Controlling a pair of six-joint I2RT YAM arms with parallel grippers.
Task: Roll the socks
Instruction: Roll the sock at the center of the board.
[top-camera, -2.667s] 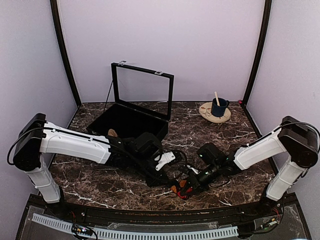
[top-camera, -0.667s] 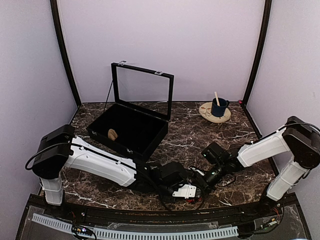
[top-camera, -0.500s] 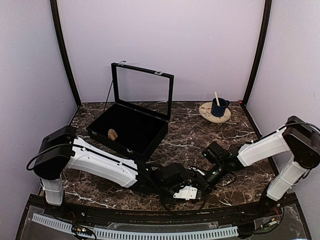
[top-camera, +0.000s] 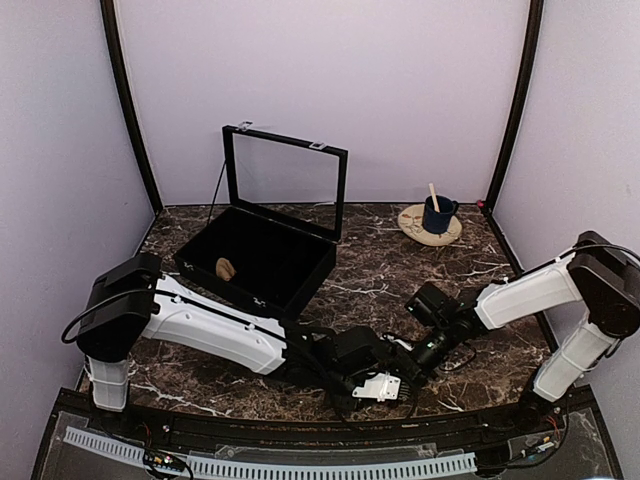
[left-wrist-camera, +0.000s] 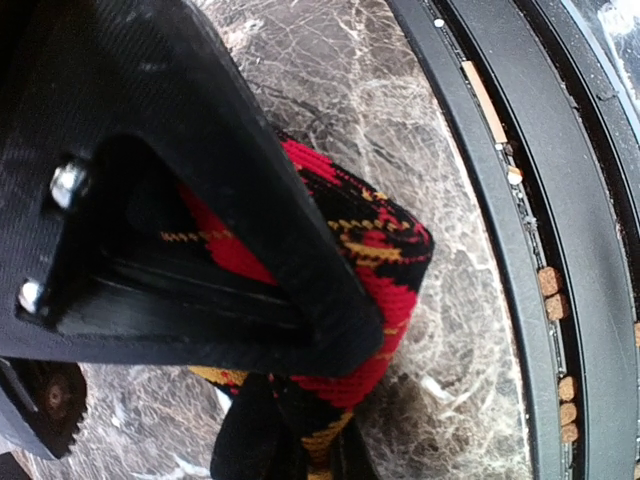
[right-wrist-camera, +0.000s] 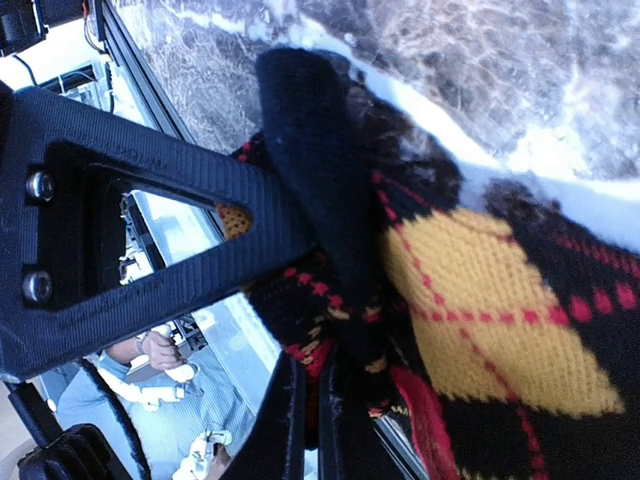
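The socks (left-wrist-camera: 392, 268) are a black bundle with red and yellow argyle, lying on the marble close to the table's front edge. My left gripper (left-wrist-camera: 300, 385) is shut on the socks, with one wide finger (left-wrist-camera: 230, 200) lying over them. In the right wrist view the socks (right-wrist-camera: 480, 310) show a yellow diamond, and my right gripper (right-wrist-camera: 310, 320) is shut on their fabric. In the top view the left gripper (top-camera: 385, 385) and right gripper (top-camera: 412, 362) meet at the front centre. They hide the socks there.
An open black box (top-camera: 262, 255) with its lid raised stands at the back left, a small tan object (top-camera: 225, 268) inside. A blue mug (top-camera: 437, 214) sits on a round plate at the back right. The black front rail (left-wrist-camera: 520, 230) runs beside the socks.
My left arm has swung down toward the front edge and its gripper has moved right over the socks. The socks, seen earlier between the grippers, are now covered. The right gripper has barely moved.
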